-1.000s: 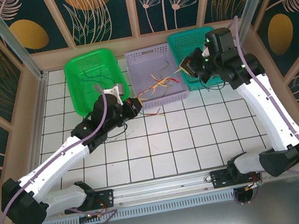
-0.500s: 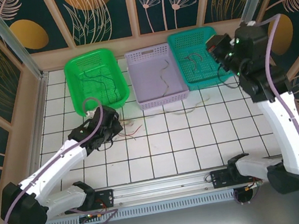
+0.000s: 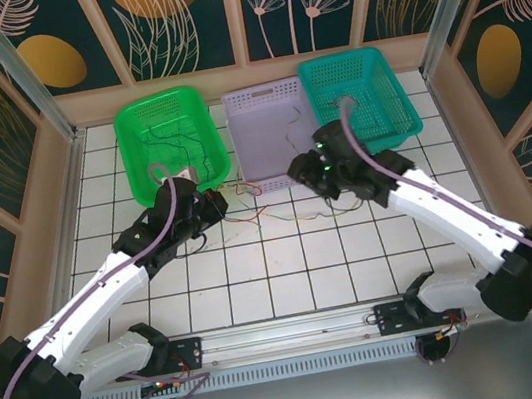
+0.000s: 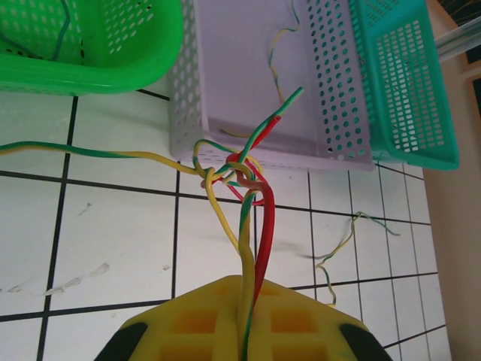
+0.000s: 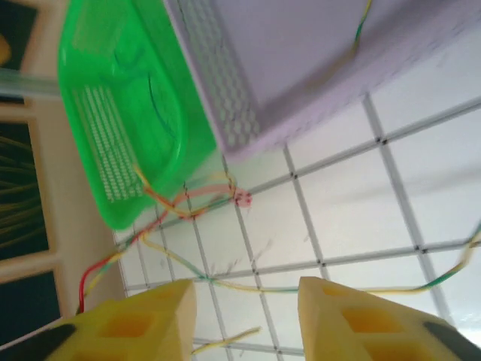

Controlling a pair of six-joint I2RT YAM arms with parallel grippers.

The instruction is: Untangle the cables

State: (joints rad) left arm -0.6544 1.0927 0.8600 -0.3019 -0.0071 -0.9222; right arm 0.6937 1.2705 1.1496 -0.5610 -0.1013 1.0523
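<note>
Cables (image 4: 237, 177) are bunching into a knot of red, yellow and green-striped strands just ahead of the left pincer (image 4: 248, 299). Its yellow fingers (image 4: 188, 323) are pressing together on a red strand and a yellow-green one that are rising out of that knot. Past the knot, the lilac basket (image 4: 255, 90) is sitting straight ahead of this pincer, with the green basket (image 4: 90, 45) off to its left and the teal basket (image 4: 406, 83) to its right. One more yellow-green strand is lying inside the lilac basket, and a long one is trailing away to the left of the knot. The right pincer (image 5: 248, 320) is standing open, its two fingers well apart and gripping nothing. A thin yellow-green strand is running across the white tiles (image 5: 353, 218) just beyond its fingertips. The blurred red knot is lying farther ahead, near the green basket's corner.
</note>
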